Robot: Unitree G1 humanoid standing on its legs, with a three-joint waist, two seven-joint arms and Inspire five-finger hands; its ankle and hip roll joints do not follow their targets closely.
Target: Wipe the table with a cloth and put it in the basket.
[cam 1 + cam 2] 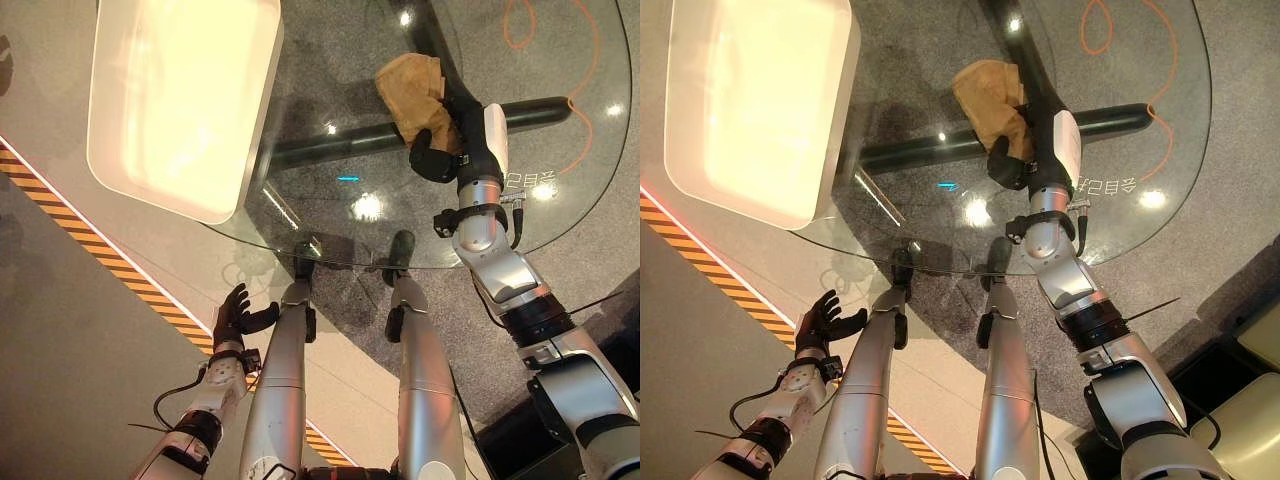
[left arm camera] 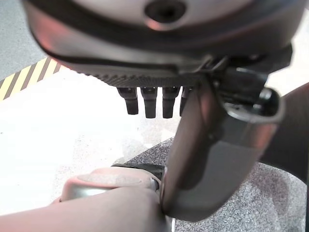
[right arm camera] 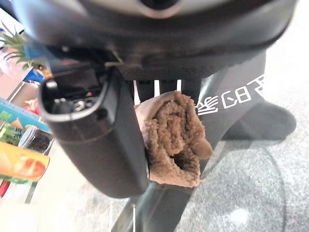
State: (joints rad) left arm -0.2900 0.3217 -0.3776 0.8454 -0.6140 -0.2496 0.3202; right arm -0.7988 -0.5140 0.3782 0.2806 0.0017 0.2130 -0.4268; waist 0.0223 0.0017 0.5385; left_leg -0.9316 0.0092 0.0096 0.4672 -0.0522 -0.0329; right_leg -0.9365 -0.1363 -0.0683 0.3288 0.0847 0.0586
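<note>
We see the right hand [image 1: 440,150] out over the round glass table [image 1: 590,150], toward one o'clock in the left eye view. Its fingers and thumb are curled round a bunched brown cloth [image 1: 412,88], which rests on the glass just past the hand at eleven o'clock of it. In the right wrist view the cloth [image 3: 175,140] shows as a thick rolled wad pinched between thumb and fingers, its fuzzy weave plain, a detail the head views do not give. That same view also takes in some bright packages [image 3: 21,162] off at nine o'clock.

The white basket [image 1: 180,100] sits at eleven o'clock on the table, well apart from the cloth. An orange line [image 1: 560,50] loops on the glass at one o'clock.

The left hand [image 1: 238,315] hangs low at seven o'clock, off the table, beside a yellow-and-black striped floor line [image 1: 110,265]. Its fingers are spread and hold nothing. In the left wrist view we see its fingers [image 2: 149,101] straight in a row.
</note>
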